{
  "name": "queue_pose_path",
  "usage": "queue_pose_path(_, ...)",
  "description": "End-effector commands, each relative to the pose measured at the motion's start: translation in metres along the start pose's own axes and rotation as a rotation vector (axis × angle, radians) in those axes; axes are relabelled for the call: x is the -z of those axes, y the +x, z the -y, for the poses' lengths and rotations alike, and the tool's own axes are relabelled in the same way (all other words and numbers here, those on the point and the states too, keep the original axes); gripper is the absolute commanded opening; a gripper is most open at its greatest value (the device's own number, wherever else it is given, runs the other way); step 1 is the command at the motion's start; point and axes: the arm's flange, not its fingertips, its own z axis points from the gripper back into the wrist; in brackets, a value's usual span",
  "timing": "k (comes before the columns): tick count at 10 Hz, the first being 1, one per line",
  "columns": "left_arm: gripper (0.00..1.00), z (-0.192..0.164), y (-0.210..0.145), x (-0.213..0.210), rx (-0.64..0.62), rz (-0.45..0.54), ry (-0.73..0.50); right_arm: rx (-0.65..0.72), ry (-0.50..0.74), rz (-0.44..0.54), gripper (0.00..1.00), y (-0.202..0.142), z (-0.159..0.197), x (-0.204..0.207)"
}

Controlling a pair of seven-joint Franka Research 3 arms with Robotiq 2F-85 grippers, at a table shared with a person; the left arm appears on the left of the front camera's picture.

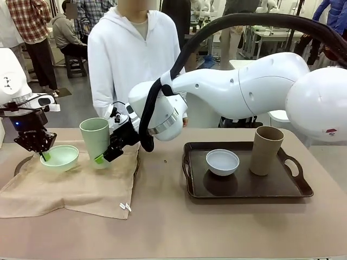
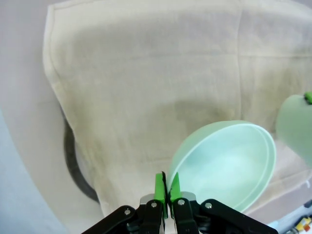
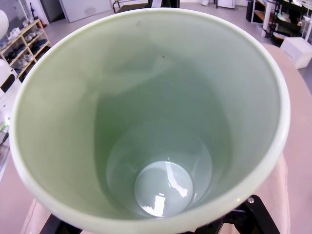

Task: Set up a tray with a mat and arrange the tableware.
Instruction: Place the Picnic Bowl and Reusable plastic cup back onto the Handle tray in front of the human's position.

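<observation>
Table (image 1: 173, 227): shared work surface, with one tray towards each end.
Dark tray (image 1: 303, 190): on the robot's right, with no mat on it. It carries the tan cup (image 1: 265, 150), upright, and the white bowl (image 1: 222, 161); the two stand near each other but apart.
Mat (image 1: 76, 184) (image 2: 146, 73): beige cloth on the robot's left, draped over a second tray (image 2: 69, 156) (only a dark rim peeks out at the cloth's edge).
Pale green cup (image 1: 93, 135) (image 3: 156, 122): over the mat, tilted, just beside the bowl. I cannot tell whether its base rests on the cloth.
Pale green bowl (image 1: 59, 157) (image 2: 226, 163): held just above the mat by the left claw, tipped slightly.
Right claw (image 1: 102, 157): clamped around the lower part of the pale green cup.
Left claw (image 1: 44, 154) (image 2: 166, 187): pads pressed together at the bowl's near rim. The rim is pinched between them.
Risk 1: the cup could knock the bowl, because the two are close and both arms work on the same patch of cloth.
Risk 2: the cup could topple if let go while tilted, since soft cloth gives poor footing.
Risk 3: the mat could bunch or slide off the tray if either claw drags across it.
Risk 4: as the left claw pinches the rim, the bowl could swing or slip in so thin a grip.
</observation>
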Motion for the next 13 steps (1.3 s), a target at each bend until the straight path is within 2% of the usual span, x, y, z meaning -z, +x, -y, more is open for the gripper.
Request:
queue_pose_path(1, 0.04, -0.002, 0.009, -0.003, 0.012, 0.023, -0.035, -0.033, -0.009, 0.052, 0.8, -0.007, 0.005, 0.004)
queue_pose_path(10, 0.04, -0.004, 0.029, 0.025, -0.021, -0.027, -0.017, -0.012, -0.013, 0.053, 0.8, -0.023, 0.011, 0.008)
queue_pose_path(11, 0.64, -0.005, 0.029, 0.025, -0.016, -0.03, -0.009, 0.004, -0.01, 0.043, 1.0, -0.023, 0.012, 0.009)
queue_pose_path(12, 0.64, -0.004, 0.028, 0.024, -0.009, -0.029, -0.009, 0.018, -0.02, 0.023, 1.0, -0.022, 0.012, 0.007)
queue_pose_path(13, 1.0, -0.004, 0.025, 0.023, -0.003, -0.031, -0.008, 0.059, -0.024, 0.003, 0.99, -0.022, 0.011, 0.005)
